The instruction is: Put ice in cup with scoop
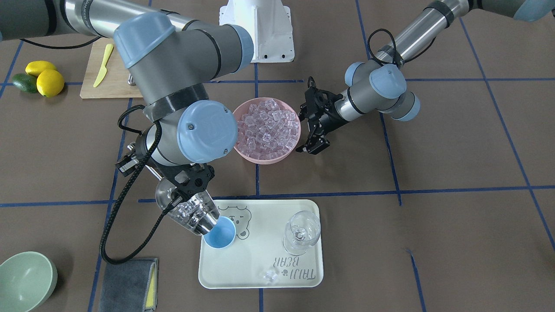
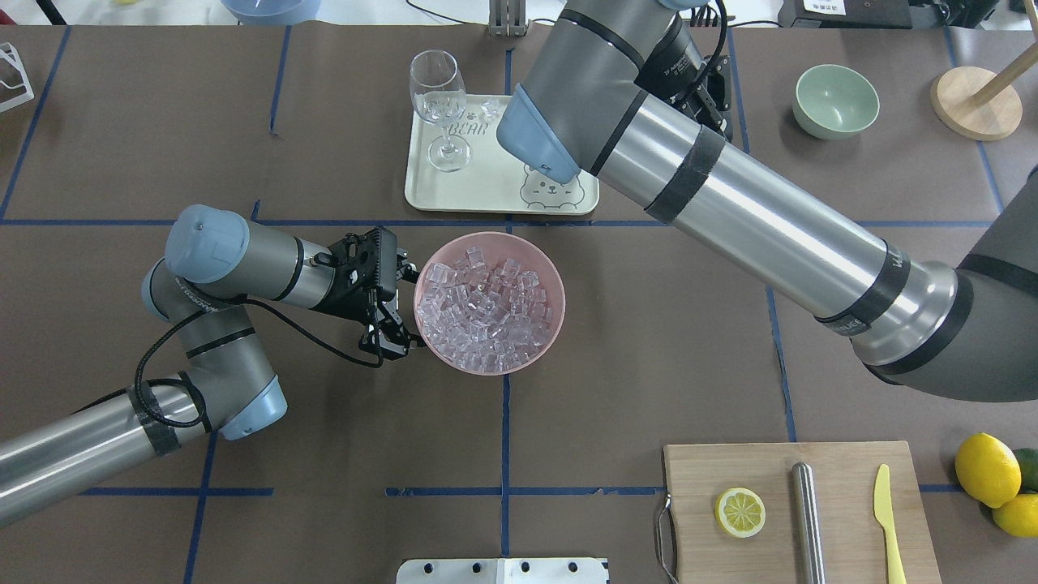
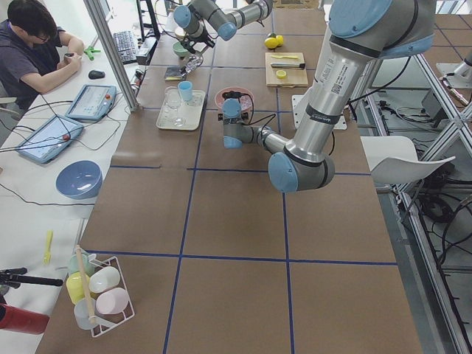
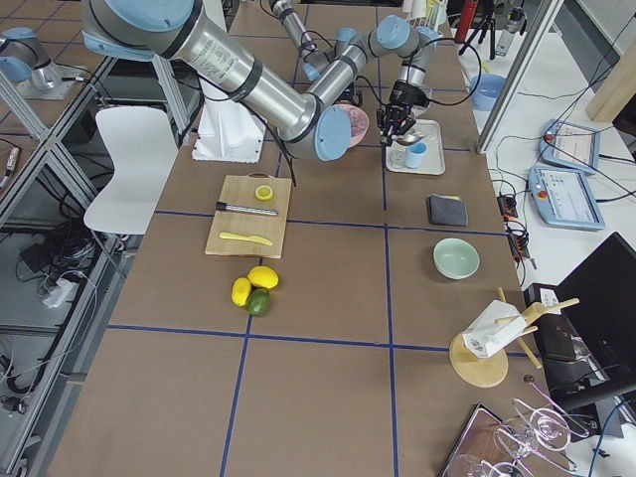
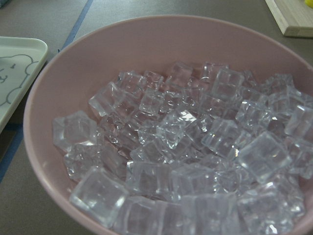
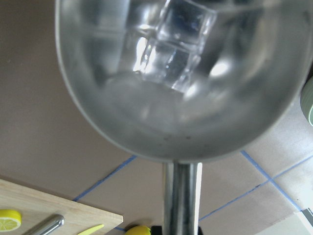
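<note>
Cup (image 1: pixel 222 238) mouth apparently behind scoop (image 1: pixel 193 216)

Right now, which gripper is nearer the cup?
Right. The right gripper holds the scoop tipped over the cup rim; the left gripper sits beside the pink bowl, off the tray.

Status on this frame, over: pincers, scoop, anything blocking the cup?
Right pincer shut on scoop, tipped at cup rim, ice aboard. Left pincer open beside pink bowl. Stray cube on tray; wine glass clear of cup.
</note>
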Tool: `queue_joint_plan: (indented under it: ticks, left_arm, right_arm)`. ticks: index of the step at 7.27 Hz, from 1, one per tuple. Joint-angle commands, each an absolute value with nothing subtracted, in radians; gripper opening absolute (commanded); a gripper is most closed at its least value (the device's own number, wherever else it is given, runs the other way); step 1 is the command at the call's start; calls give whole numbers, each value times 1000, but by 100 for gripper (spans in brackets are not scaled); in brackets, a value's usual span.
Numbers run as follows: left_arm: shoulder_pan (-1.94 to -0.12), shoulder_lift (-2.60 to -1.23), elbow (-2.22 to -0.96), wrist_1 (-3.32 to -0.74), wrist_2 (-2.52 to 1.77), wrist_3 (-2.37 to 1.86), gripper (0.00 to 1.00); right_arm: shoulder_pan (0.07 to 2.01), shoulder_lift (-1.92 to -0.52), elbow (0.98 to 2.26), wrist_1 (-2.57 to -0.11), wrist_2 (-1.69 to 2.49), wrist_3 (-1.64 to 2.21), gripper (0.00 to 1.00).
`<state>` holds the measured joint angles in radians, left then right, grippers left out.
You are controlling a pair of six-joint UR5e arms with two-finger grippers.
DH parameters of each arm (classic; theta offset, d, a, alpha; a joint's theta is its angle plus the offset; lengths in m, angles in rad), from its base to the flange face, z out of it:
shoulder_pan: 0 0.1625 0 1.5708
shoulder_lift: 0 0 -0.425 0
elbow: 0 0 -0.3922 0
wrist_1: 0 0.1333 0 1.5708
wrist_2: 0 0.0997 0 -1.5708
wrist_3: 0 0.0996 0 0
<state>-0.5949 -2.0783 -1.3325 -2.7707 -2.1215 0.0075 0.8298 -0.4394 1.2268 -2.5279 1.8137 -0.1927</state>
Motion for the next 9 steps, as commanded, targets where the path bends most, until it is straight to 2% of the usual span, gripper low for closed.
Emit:
queue_joint_plan:
  ticks: [1,9]
  left_arm:
    - [-595,-2079,-1333,-2770,-2121,3,100]
    - [-594,-2079,-1333,-2770,-2121,3,100]
  right_arm:
    - [830,-422,1215,-2592,1789,-250,0]
    - [841,-403,1204,-2674,1744,-367,0]
